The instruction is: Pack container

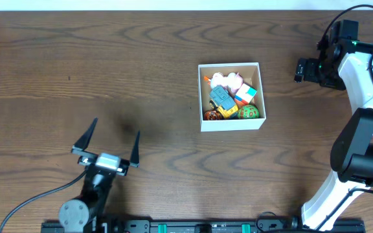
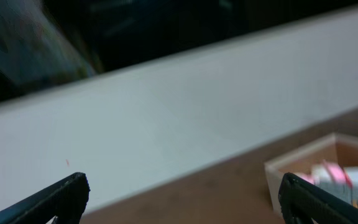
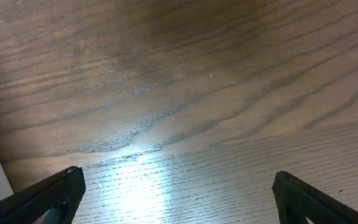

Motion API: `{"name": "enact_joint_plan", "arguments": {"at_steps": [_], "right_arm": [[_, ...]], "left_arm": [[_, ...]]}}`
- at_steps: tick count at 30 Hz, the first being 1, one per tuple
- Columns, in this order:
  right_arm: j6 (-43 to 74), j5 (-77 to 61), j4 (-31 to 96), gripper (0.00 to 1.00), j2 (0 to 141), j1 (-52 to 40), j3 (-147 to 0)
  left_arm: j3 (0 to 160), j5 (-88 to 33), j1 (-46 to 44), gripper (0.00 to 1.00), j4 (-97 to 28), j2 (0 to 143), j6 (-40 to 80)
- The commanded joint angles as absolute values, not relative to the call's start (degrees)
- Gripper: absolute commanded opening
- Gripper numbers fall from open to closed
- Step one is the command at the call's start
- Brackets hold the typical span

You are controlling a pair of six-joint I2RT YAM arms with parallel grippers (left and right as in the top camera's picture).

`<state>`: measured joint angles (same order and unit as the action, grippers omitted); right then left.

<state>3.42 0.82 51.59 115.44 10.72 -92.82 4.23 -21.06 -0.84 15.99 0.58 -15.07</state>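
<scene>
The container is a square, shallow white box with thin walls. It sits flat and open-topped, right of centre in the overhead view. A jumble of small colourful toys lies inside it.

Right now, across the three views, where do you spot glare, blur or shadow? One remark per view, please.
Overhead: sharp, evenly lit, a soft shadow on the table by the left gripper. Left wrist: blurred throughout, the container and its toys smeared, background dark. Right wrist: a bright glare patch washes out the wood grain just ahead of the right gripper.
</scene>
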Motion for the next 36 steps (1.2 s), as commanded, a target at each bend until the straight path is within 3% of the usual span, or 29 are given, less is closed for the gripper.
{"name": "enact_joint_plan", "arguments": {"at_steps": [1, 9, 17, 36], "right_arm": [[2.9, 0.6, 51.6, 0.99, 115.4, 11.2, -92.6], [2.9, 0.6, 51.6, 0.99, 115.4, 11.2, -92.6], [2.9, 0.6, 51.6, 0.99, 115.4, 11.2, -92.6], [2.9, 0.6, 51.6, 0.99, 115.4, 11.2, -92.6]], "left_arm": [[1.3, -21.4, -0.5, 0.98, 16.0, 0.1, -16.9], [0.2, -20.7, 0.2, 0.98, 8.5, 0.1, -14.9], [0.2, -12.7, 0.6, 0.98, 1.1, 0.1, -6.1], [0.2, -4.9, 0.6, 0.98, -3.4, 0.3, -11.1]]}}
